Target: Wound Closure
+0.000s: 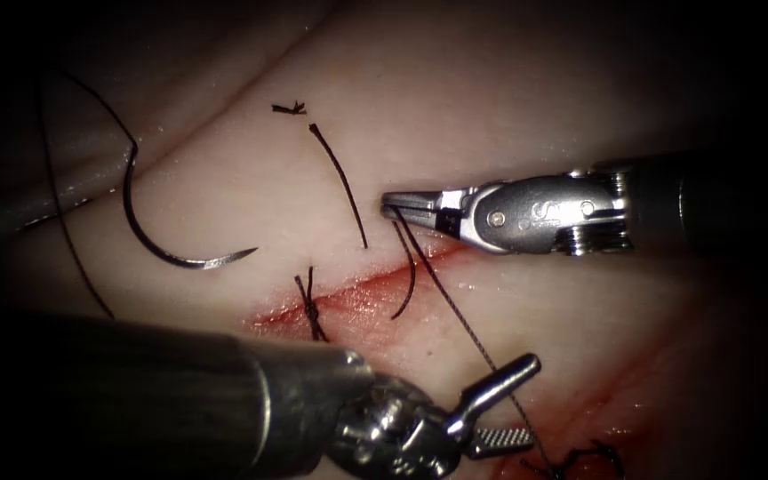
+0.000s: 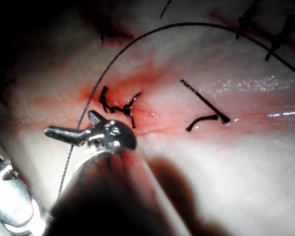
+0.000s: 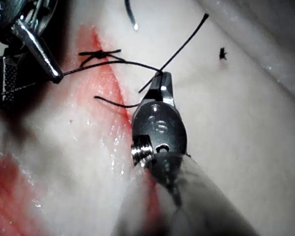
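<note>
The right tool [image 1: 390, 201] is pinching the thread [image 1: 455, 307] with its jaws pressed together at the tip, and the strand is running taut from there down between the spread jaws of the left tool [image 1: 508, 402], which are gripping nothing. The needle [image 1: 148, 227] is lying free on the tissue [image 1: 508, 98], well apart from both tools on the left of the cut [image 1: 357, 298], its whole curve exposed. Beyond the left tool's jaws the thread is fading into a dark tangle that is hard to make out, and a knotted stitch [image 1: 311, 307] is sitting across the cut near that tool's shaft.

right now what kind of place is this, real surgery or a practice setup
Most likely a bench suturing practice setup: a slab of tissue with a red cut, a loose curved needle lying on it, and two robotic needle drivers.
</note>
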